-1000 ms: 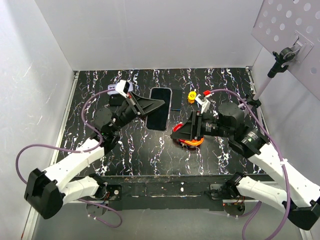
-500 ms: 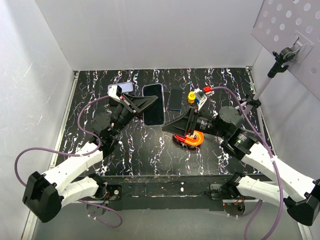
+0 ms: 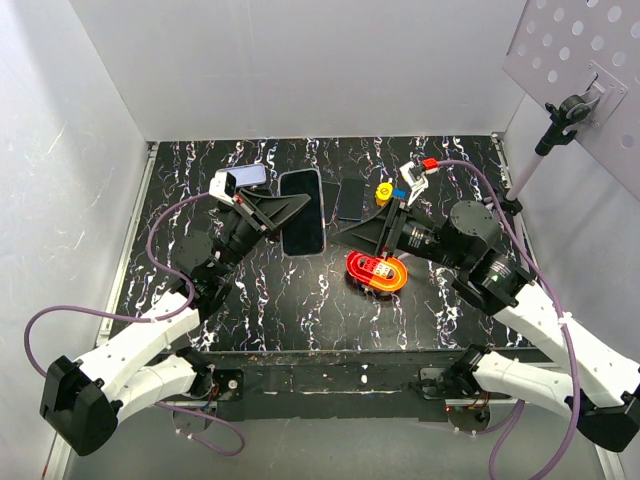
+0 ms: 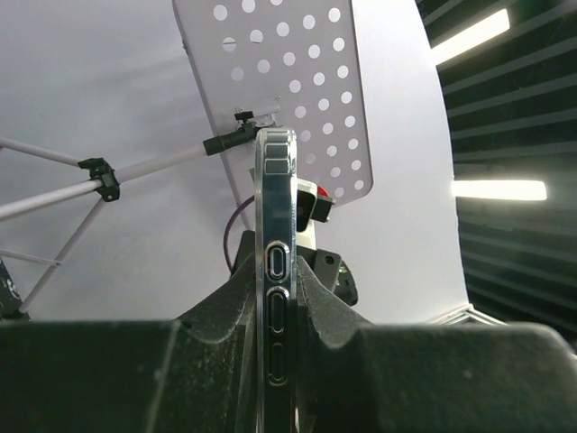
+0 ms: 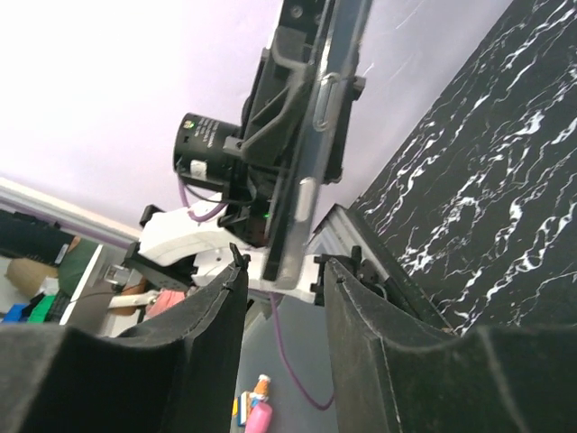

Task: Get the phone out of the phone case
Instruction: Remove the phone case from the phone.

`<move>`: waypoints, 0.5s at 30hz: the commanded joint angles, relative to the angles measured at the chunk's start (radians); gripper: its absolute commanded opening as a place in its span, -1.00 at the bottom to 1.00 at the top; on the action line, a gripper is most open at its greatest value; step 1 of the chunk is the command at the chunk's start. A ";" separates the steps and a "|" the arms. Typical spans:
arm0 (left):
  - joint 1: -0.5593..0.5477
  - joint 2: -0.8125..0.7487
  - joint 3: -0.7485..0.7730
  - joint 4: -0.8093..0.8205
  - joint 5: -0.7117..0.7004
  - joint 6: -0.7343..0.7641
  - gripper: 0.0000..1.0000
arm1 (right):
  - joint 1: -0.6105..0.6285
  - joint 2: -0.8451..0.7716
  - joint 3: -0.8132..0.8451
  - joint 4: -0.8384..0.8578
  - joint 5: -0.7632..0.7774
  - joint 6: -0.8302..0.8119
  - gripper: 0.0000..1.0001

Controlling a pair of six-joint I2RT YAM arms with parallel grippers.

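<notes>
Right wrist view: my right gripper point(image 5: 287, 264), fingers parted, frames the phone point(image 5: 313, 149) seen edge-on, clamped by my left gripper point(image 5: 290, 86); black marbled worktop point(image 5: 487, 162) at right.

Black marble-patterned table point(image 3: 300, 300)
On it: a red-orange oval object point(image 3: 377, 271) toward the front middle and, toward the back, a small yellow piece point(image 3: 382, 192), a dark flat rectangle point(image 3: 348, 198).

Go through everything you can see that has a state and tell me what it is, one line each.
Left gripper: shut on the phone's edge.
Phone: held up off the table, inside its clear case.
Right gripper: open, fingertips just short of the phone's edge, not clamped.
Dark flat device: lying flat on the table.
Red-orange object: resting on the table, untouched.
</notes>
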 commanded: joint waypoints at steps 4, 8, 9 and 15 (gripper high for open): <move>0.002 -0.030 0.031 -0.026 -0.032 0.085 -1.00 | 0.014 -0.003 0.054 0.017 -0.124 0.094 -0.11; 0.002 -0.024 0.045 -0.027 -0.032 0.100 -1.00 | 0.015 0.000 0.031 0.042 -0.131 0.097 -0.16; 0.004 -0.021 0.047 -0.026 -0.030 0.102 -1.00 | 0.015 0.006 0.032 0.045 -0.138 0.099 -0.17; 0.002 -0.020 0.044 -0.023 -0.032 0.095 -1.00 | 0.015 0.032 0.026 0.048 -0.135 0.103 -0.20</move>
